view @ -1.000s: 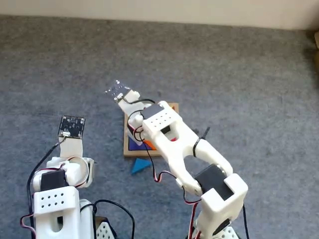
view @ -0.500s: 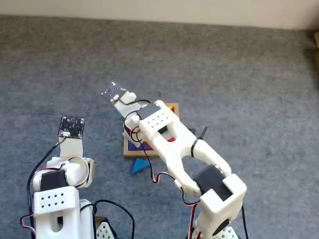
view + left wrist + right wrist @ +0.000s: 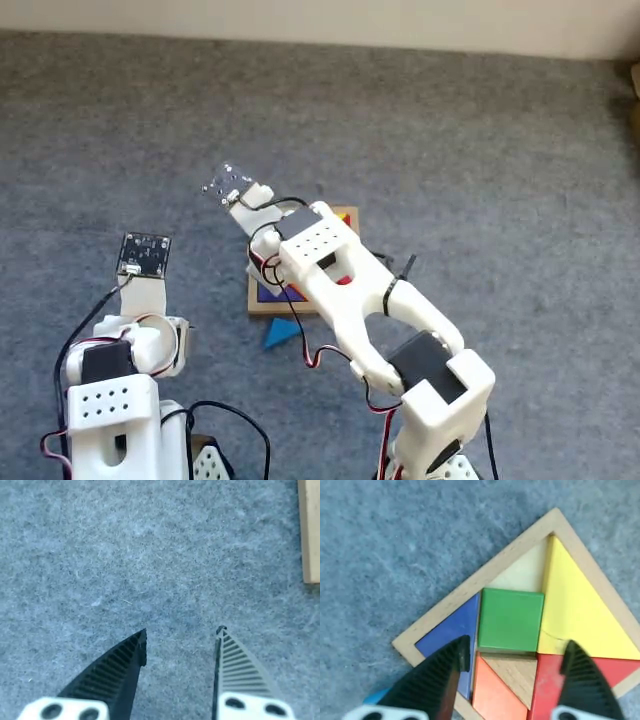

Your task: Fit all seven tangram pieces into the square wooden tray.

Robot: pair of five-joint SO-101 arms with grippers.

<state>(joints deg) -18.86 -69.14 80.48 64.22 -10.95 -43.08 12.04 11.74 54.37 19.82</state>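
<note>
- Tangram pieces mostly sat inside the square wooden tray (image 3: 470, 587). In the right wrist view a yellow triangle (image 3: 575, 605) filled the upper right of the tray and a green square (image 3: 511, 620) lay flush beside it. A dark blue piece (image 3: 452, 630), an orange piece (image 3: 492, 695) and a red piece (image 3: 560, 680) were packed along the lower part.
- Two triangular patches of plain wood showed above and below the green square. They were probably open gaps, which would explain why the work was unfinished.
- Outside the tray, a light blue triangle (image 3: 283, 332) lay on the grey counter (image 3: 480, 150), just beside the tray's lower edge at centre frame in the high view. It was likely left there within easy reach for a later pick.
- Over the tray's middle hung the right gripper (image 3: 516, 647), jaws spread apart and holding nothing, so the pieces below stayed undisturbed.
- At lower left in the high view, the left gripper (image 3: 181, 632) was also parted and empty above bare counter. The tray's edge was at the upper right of the left wrist view, so this arm was clear of the other's working space.
</note>
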